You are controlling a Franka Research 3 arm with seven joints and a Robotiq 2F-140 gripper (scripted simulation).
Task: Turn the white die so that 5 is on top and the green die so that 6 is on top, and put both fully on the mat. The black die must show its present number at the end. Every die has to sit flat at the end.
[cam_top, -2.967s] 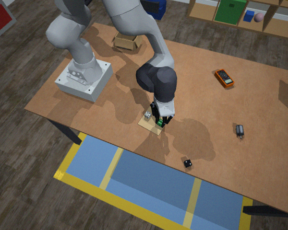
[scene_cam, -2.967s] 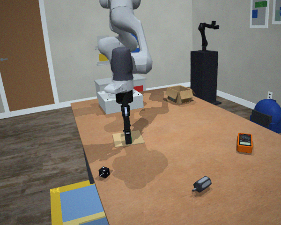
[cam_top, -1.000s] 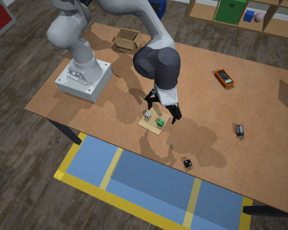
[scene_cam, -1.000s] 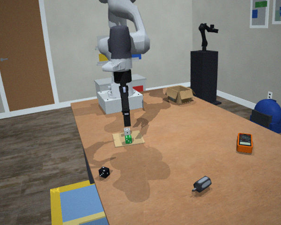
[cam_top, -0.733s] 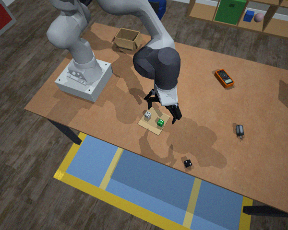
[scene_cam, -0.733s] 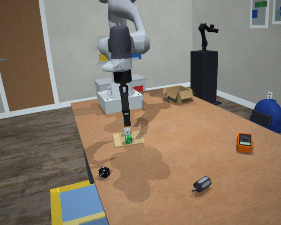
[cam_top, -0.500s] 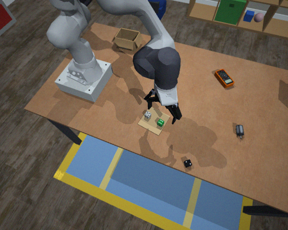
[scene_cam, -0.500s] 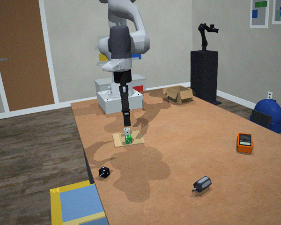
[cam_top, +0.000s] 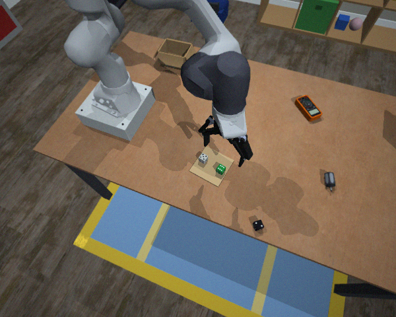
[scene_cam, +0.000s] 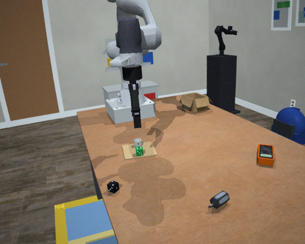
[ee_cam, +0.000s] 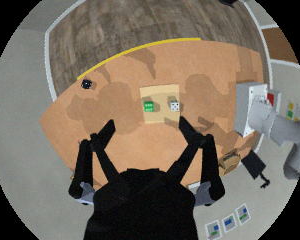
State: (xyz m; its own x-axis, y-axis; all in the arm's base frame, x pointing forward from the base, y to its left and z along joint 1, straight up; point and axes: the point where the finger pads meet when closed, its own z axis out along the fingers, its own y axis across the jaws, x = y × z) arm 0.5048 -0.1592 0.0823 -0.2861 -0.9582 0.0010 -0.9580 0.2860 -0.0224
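Hanging above the mat (cam_top: 204, 172), the tool (cam_top: 224, 150) has its fingers spread wide apart with nothing between them. Both the white die (cam_top: 202, 158) and the green die (cam_top: 220, 168) sit flat on the mat, side by side but apart, each within its edges. On the white die the top seems to show five pips, though they are small in the top view. The black die (cam_top: 258, 225) rests well apart from the mat, near the desk (cam_top: 344, 211) edge. A multimeter (cam_top: 307, 107) and a box (cam_top: 173, 51) lie farther off
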